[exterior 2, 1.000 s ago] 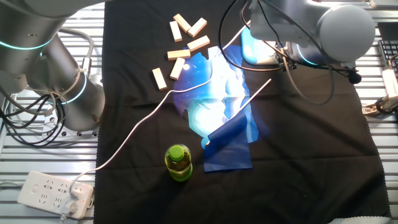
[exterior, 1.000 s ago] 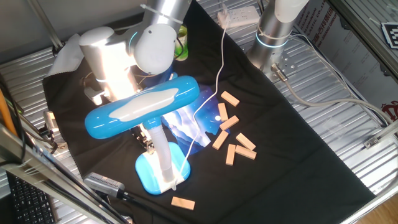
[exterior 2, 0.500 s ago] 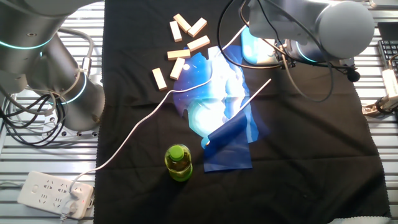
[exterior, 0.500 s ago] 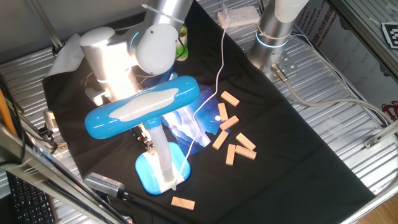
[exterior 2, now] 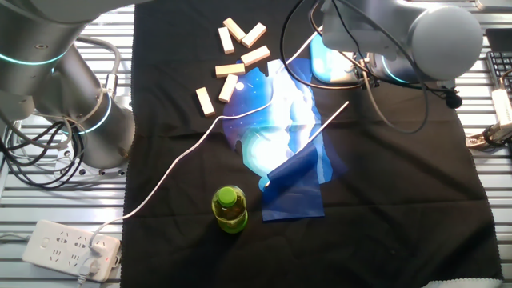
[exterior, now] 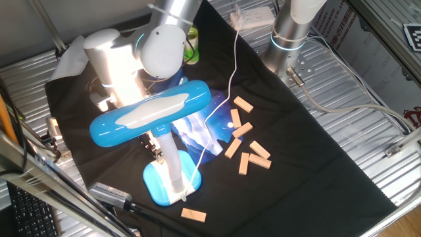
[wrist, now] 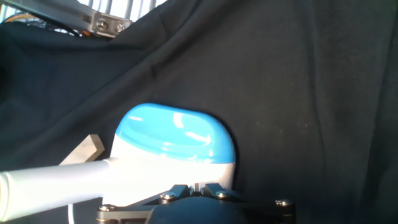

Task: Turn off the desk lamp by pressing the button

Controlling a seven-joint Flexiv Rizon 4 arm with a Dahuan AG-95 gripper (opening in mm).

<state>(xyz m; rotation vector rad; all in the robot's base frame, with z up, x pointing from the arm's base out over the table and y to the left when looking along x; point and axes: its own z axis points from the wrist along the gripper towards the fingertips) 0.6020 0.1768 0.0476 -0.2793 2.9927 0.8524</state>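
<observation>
**Press not yet made – light on**

Starting at the left of the worktop in one fixed view: looking at the robot arm (exterior: 161, 49) reaching in from the far left corner, bent down behind the desk lamp (exterior: 152, 113). Hard to see anything of the gripper (wrist: 198, 190) there, hidden as it is under the long blue head. From the hand view, its housing at the bottom of the picture, close above the lamp's blue base (wrist: 171, 140), with the white neck (wrist: 56, 177) running off to the left. The fingers are pressed together.

Moving right: lamp standing toward the near left corner of the black cloth (exterior: 316, 151), base close to the near edge, with a bright bluish-white glow (exterior: 197, 138) under the head. So, judged unfinished: approach apparently made, button press left to do, no contact with the button visible.

Further right: white cord (exterior: 227, 85) trailing to the far edge, then scattered wooden blocks (exterior: 245, 141) near the middle.
</observation>
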